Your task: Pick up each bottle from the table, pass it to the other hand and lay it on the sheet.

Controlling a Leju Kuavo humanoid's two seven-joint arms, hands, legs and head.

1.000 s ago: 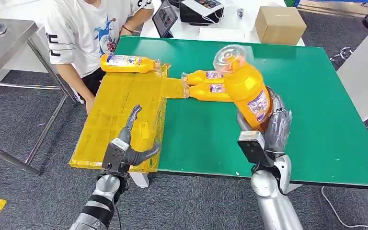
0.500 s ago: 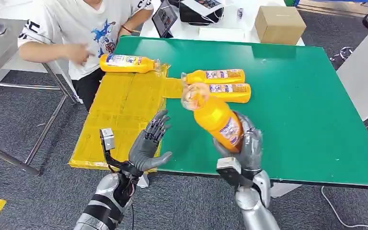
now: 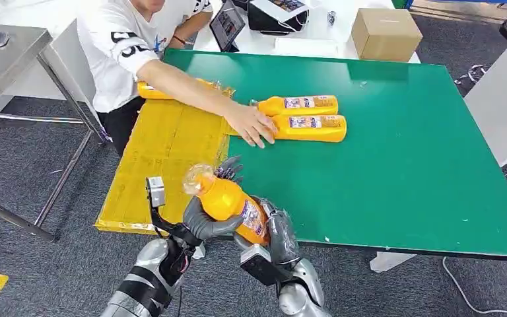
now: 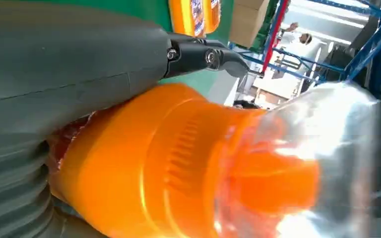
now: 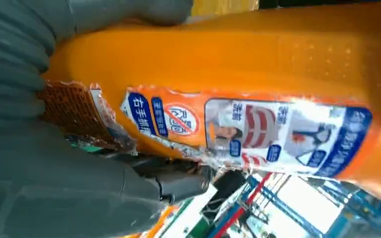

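Head view: the right hand [image 3: 274, 231] grips the lower body of an orange bottle [image 3: 228, 198], while the left hand [image 3: 204, 221] is held open around the upper part, near the table's [image 3: 403, 165] front edge beside the yellow sheet [image 3: 165, 152]. Its label carries blue-and-white writing, unreadable.

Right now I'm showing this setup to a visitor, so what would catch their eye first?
The orange bottle held up at the near edge of the green table, gripped by the right hand, with the left hand open around it. Beyond it, a person's hand reaches across the yellow sheet to two more bottles lying side by side.
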